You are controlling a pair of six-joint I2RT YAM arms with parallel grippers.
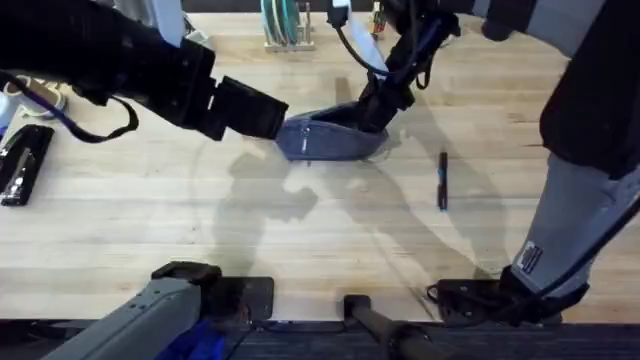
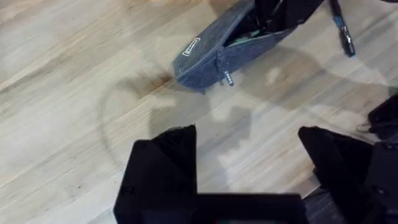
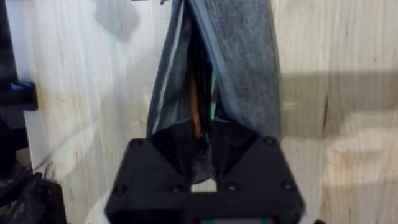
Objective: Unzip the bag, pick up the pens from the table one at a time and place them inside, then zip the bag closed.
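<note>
A small rectangular label on the bag (image 2: 231, 53), its lettering too small to read.

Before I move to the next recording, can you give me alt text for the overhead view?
The right hand is at the open end of a blue-grey bag on the light-wood table, while the left hand hovers beside the bag's other end. One dark pen lies on the table, apart from the bag.

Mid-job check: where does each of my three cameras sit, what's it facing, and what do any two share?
Overhead: above the arm bases, looking down and forward at the table, bag, pen; both arms show.
Left wrist: above the open left gripper, facing the bag.
Right wrist: right gripper at the unzipped bag.
All three share the bag.
</note>
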